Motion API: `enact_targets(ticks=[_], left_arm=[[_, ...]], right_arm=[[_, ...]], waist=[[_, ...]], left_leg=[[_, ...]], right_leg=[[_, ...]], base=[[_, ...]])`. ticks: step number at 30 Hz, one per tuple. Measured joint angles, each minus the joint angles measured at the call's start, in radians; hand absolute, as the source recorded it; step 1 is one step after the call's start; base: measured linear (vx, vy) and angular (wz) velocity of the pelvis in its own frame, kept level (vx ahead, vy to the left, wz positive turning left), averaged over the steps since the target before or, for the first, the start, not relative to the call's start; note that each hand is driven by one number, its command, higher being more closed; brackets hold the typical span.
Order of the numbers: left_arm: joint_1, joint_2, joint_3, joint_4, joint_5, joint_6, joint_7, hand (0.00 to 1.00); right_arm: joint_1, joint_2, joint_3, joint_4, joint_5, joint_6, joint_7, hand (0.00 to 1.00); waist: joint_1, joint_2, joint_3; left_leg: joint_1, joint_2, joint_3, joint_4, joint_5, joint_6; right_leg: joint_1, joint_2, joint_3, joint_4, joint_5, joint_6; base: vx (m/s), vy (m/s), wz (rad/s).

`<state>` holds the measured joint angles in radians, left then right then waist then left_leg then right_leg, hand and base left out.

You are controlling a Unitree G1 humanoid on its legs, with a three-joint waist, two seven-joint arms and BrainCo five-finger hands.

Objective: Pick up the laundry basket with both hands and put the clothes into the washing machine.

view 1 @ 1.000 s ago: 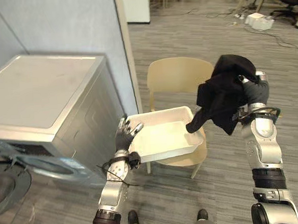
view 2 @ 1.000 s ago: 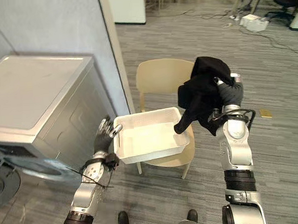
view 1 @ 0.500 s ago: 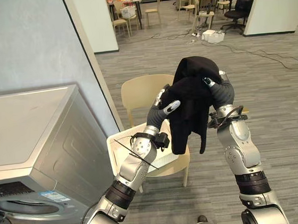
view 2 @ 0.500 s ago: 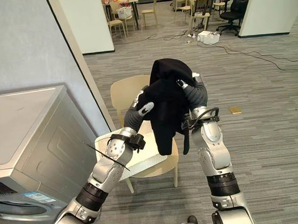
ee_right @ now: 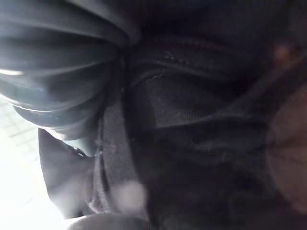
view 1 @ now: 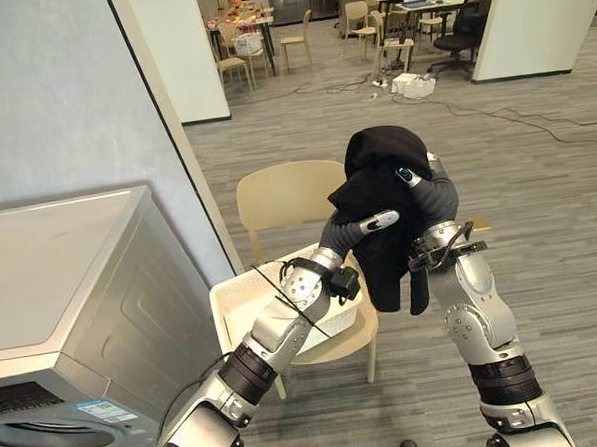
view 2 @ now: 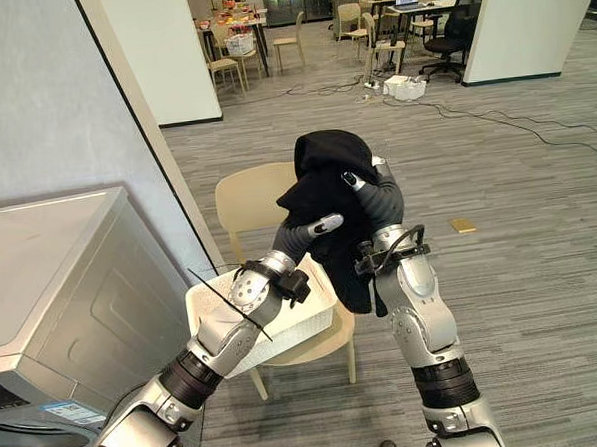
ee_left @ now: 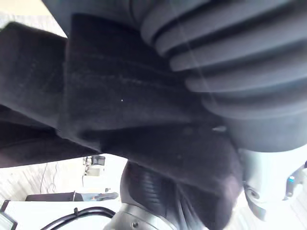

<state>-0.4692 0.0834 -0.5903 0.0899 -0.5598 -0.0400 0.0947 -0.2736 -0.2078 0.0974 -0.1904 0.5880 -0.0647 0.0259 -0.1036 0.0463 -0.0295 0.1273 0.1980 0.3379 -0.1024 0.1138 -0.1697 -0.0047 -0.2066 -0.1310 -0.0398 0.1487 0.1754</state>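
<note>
Office floor (view 1: 545,150) | right hand (view 1: 424,190) aloft gripping black garment (view 1: 380,154) | left hand (view 1: 362,226) touching

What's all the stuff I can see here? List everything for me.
black garment: one, black, held up above the chair
laundry basket: one, white, on the chair seat
chair: one, beige, beside the washing machine
washing machine: one, silver-grey, at the left
tables and chairs: several, pale, far back of the room
right hand: one, silver and dark, gripping the garment
left hand: one, silver and dark, against the garment
</note>
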Motion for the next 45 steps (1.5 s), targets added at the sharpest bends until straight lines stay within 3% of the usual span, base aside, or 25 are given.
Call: enact_targets(ticks=[10,17,18,21,27,29,32,34,38,45], left_arm=[[-0.081,0.001,-0.006,0.04,-0.029,-0.001,0.043,1.0],[-0.082,0.001,-0.009,0.041,-0.038,-0.002,0.06,1.0],[-0.082,0.001,-0.014,0.041,-0.038,-0.004,0.06,1.0],[-0.082,0.002,-0.038,0.045,-0.038,-0.002,0.059,1.0],[-0.082,0.0,-0.004,0.047,-0.035,0.008,0.04,1.0],[-0.08,-0.002,0.047,0.048,-0.035,0.01,0.04,1.0],[-0.027,0.001,0.208,0.026,-0.018,0.009,0.047,1.0],[0.07,0.014,0.338,-0.021,-0.016,0.0,0.067,1.0],[0.247,0.021,0.492,-0.115,-0.011,-0.008,0.084,1.0],[0.43,-0.003,0.609,-0.206,0.023,-0.008,0.079,1.0]], right_arm=[[0.045,0.019,0.022,-0.073,0.013,-0.031,0.001,1.0],[0.066,0.031,0.02,-0.093,0.04,-0.047,-0.002,1.0],[0.077,0.031,0.018,-0.102,0.04,-0.049,-0.002,0.0],[0.119,0.033,0.007,-0.12,0.041,-0.064,-0.003,0.0],[0.284,0.047,-0.072,-0.206,0.031,-0.046,-0.001,0.0],[0.342,0.05,-0.136,-0.229,0.007,-0.039,-0.001,0.0],[0.398,0.076,-0.315,-0.233,-0.01,-0.042,-0.017,0.0],[0.439,0.093,-0.433,-0.238,-0.01,-0.046,-0.046,0.0],[0.478,0.109,-0.595,-0.241,-0.034,-0.047,-0.083,0.0],[0.53,0.19,-0.684,-0.239,-0.051,-0.047,-0.097,0.0]], waist=[[-0.03,0.002,-0.004],[-0.032,-0.002,-0.008],[-0.031,-0.003,-0.008],[-0.032,-0.005,-0.01],[-0.046,-0.005,-0.01],[-0.047,-0.005,-0.01],[-0.05,-0.005,-0.01],[-0.054,0.001,-0.013],[-0.06,0.011,-0.021],[-0.072,0.006,-0.02]], left_leg=[[-0.001,0.0,0.003,0.0,-0.004,-0.001],[-0.004,0.001,-0.001,0.0,-0.004,-0.001],[-0.004,0.001,-0.002,0.0,-0.004,-0.001],[-0.004,0.001,-0.003,0.0,-0.004,0.0],[0.0,0.001,-0.002,0.0,-0.004,0.0],[0.002,0.001,0.001,0.0,-0.004,-0.001],[0.01,0.006,0.016,0.0,-0.015,-0.007],[0.01,0.013,0.024,0.0,-0.02,-0.012],[0.004,0.015,0.025,0.0,-0.02,-0.013],[-0.003,0.015,0.024,0.0,-0.022,-0.014]], right_leg=[[-0.002,0.0,0.001,-0.001,-0.003,-0.005],[-0.001,0.0,-0.001,-0.003,-0.003,-0.005],[-0.001,0.0,-0.002,-0.003,-0.003,-0.005],[0.0,0.001,-0.003,-0.004,-0.003,-0.004],[0.004,0.001,-0.002,-0.003,-0.003,-0.005],[0.002,0.001,0.001,-0.002,-0.004,-0.005],[-0.002,0.007,0.016,0.0,-0.004,-0.005],[-0.003,0.017,0.024,0.0,-0.005,-0.006],[-0.02,0.019,0.026,0.001,-0.005,-0.007],[-0.024,0.019,0.025,0.0,-0.005,-0.007]], base=[[0.0,0.0,0.0],[0.0,0.0,0.0],[0.0,0.0,0.04],[0.0,0.0,0.0],[0.0,0.0,-0.01],[0.0,0.0,-0.06],[-0.01,-0.002,-0.16],[-0.04,-0.013,-0.13],[0.0,-0.007,-0.02],[0.0,0.0,0.0]])
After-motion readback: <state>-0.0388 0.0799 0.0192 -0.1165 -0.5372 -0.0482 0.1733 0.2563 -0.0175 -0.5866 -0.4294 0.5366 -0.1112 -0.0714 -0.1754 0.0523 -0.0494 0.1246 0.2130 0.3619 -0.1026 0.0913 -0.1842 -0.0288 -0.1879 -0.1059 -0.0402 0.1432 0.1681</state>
